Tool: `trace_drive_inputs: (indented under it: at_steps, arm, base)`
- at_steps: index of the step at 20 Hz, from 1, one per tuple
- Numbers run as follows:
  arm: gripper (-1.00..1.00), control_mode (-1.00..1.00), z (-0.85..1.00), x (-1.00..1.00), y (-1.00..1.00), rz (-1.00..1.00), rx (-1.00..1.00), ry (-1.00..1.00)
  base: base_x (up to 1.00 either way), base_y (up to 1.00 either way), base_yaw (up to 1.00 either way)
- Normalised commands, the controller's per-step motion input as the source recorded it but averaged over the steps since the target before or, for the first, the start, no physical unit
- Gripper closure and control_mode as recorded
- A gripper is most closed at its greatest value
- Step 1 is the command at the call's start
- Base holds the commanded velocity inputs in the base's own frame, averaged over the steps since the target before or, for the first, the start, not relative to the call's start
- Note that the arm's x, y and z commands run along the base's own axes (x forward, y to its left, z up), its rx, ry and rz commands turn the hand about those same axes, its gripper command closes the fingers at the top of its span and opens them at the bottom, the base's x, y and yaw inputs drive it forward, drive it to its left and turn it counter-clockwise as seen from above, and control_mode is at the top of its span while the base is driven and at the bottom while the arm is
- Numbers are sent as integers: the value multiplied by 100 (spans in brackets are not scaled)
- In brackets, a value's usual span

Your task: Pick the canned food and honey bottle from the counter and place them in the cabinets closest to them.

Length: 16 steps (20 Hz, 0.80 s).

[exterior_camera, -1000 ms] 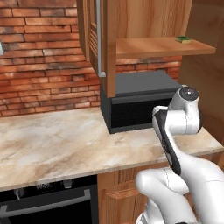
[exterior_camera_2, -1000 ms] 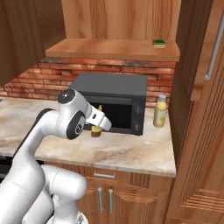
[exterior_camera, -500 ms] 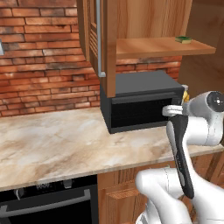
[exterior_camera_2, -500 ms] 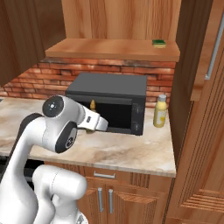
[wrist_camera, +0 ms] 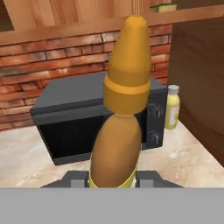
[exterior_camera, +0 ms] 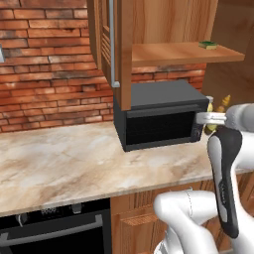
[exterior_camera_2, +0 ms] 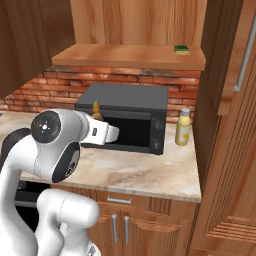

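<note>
One honey bottle (wrist_camera: 120, 118) sits clamped low on its body in the parted jaws, before the microwave (wrist_camera: 94, 116); smooth, stiff, top-heavy, likely slippery.

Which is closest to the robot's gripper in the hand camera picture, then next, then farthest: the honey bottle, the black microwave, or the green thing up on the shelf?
1. The honey bottle: held upright in the gripper.
2. The black microwave: behind the bottle, on the counter.
3. The green thing: up on the wooden shelf, above and beyond the microwave.
</note>
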Motion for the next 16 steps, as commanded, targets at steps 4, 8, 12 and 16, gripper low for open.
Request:
trace_drive_inputs:
  at_steps: [4, 8, 12, 16]
  arm:
    - [100, -100, 71, -40, 3, 7, 0, -11]
    - [100, -100, 65, -33, 8, 7, -1, -7]
    - [100, -100, 57, -25, 13, 8, -3, -3]
    - [100, -100, 43, -4, 23, 9, -9, 2]
  base:
    - [0, 0, 0]
    - [0, 0, 0]
    - [0, 0, 0]
    - [0, 0, 0]
